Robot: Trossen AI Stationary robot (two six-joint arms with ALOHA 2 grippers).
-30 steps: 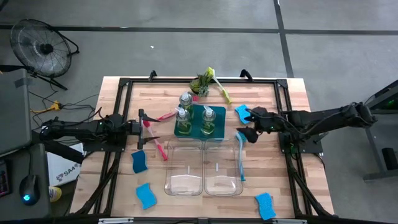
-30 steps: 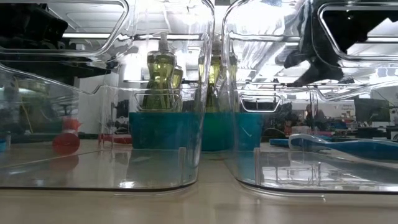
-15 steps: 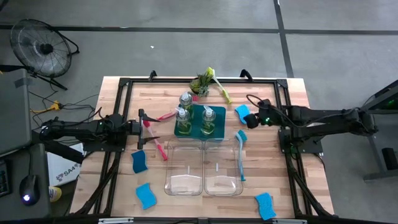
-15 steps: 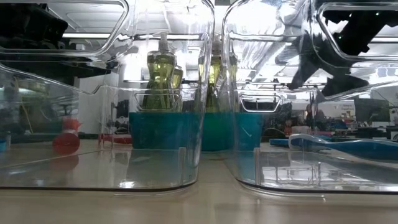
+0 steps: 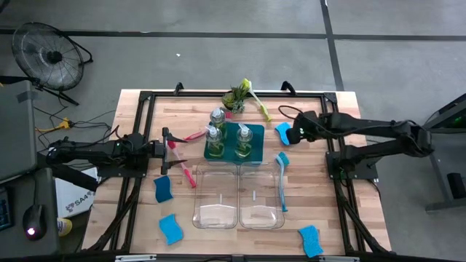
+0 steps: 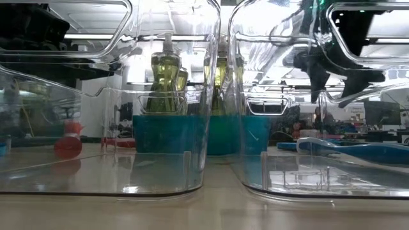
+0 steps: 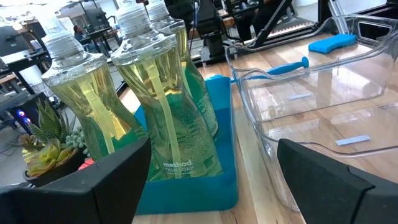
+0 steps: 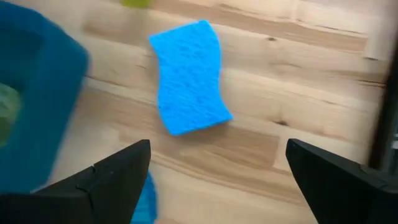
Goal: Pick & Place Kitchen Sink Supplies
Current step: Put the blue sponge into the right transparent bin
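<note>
Right claw [image 5: 294,134] swung from the blue brush [image 5: 281,180] toward 12 o'clock, now over a sponge [image 5: 283,131], open, empty. Sponge pick likely next.

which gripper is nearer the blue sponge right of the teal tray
Right. The right gripper hangs open just beside that sponge, which shows between its fingers in the wrist view. The left gripper sits open across the teal tray, by the red brush.
</note>
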